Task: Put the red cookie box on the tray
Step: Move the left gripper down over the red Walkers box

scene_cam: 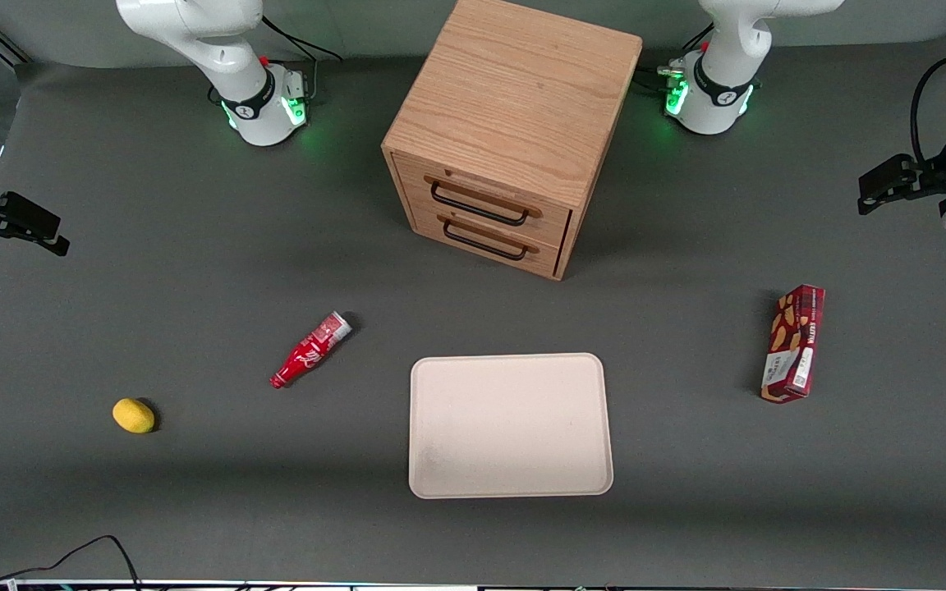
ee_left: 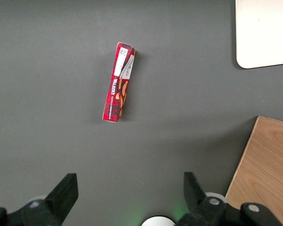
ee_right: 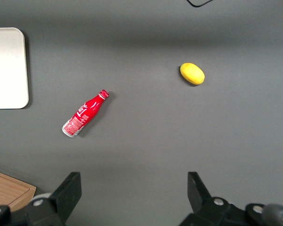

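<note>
The red cookie box (scene_cam: 793, 343) lies flat on the dark table toward the working arm's end, apart from the tray. It is long, narrow and tartan, with pictured cookies and a white label end, and it also shows in the left wrist view (ee_left: 119, 81). The beige tray (scene_cam: 510, 427) lies empty near the table's middle, nearer the front camera than the wooden cabinet; a corner of it shows in the left wrist view (ee_left: 266, 33). My left gripper (scene_cam: 869, 190) hangs above the table, farther from the front camera than the box. It is open and empty (ee_left: 129, 181).
A wooden two-drawer cabinet (scene_cam: 506, 131) stands between the arm bases; its corner shows in the left wrist view (ee_left: 266, 174). A small red bottle (scene_cam: 309, 350) and a yellow lemon (scene_cam: 134, 415) lie toward the parked arm's end. A black cable (scene_cam: 71, 558) lies at the front edge.
</note>
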Tool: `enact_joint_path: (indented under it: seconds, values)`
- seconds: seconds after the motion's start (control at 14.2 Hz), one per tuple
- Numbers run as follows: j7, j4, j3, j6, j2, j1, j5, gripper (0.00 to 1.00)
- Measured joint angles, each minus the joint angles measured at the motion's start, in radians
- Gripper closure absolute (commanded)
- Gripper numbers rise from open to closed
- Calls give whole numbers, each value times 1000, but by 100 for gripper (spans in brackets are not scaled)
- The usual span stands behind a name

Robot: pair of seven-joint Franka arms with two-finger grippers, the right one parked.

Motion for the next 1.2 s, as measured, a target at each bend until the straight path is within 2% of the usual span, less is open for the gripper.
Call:
enact_joint_path:
  seconds: [0.71,0.99,1.2]
  values:
    - [50,-22,2,13,7,37,0,0]
    - [103,-170,7,153,12,95,0,0]
    - [115,-310,5,329,18,100,0,0]
